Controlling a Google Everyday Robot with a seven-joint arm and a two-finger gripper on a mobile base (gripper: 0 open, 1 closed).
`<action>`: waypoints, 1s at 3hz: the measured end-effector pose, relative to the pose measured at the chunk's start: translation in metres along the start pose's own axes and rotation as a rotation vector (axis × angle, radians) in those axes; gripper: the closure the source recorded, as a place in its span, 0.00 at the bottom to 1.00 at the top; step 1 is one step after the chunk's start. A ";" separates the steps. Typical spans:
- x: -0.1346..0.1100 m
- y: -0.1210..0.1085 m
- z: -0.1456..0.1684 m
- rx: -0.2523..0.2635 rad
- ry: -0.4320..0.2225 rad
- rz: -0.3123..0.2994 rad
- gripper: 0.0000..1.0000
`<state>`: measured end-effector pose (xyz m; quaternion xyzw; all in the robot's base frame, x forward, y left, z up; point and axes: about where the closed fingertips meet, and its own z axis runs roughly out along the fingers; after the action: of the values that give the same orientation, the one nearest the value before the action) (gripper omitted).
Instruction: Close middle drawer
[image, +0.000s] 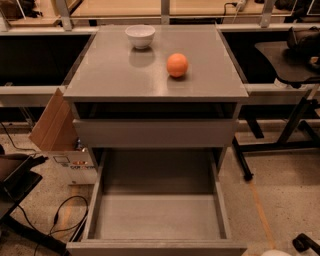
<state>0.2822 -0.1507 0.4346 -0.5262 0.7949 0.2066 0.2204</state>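
Note:
The grey cabinet (155, 75) stands in the centre of the camera view. The middle drawer (157, 220) is pulled far out toward me. Its deep grey box is empty, and its flat front (155, 248) lies along the bottom edge of the view. Above it, another grey drawer front (155, 133) sticks out slightly under the top. My gripper is out of view, below the bottom right edge. Only a white sliver of my arm (275, 253) shows there.
A white bowl (140, 36) and an orange (177, 65) sit on the cabinet top. A cardboard box (57, 132) leans at the left, with cables (65, 220) on the floor. Black chair legs (280, 145) stand at the right, and a small black object (306, 243) lies at the bottom right.

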 end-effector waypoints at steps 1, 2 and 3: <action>0.002 -0.008 0.046 -0.023 -0.039 0.001 1.00; -0.005 -0.023 0.081 -0.039 -0.061 -0.010 1.00; -0.018 -0.046 0.089 -0.022 -0.068 -0.042 1.00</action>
<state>0.3428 -0.1039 0.3673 -0.5380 0.7732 0.2287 0.2459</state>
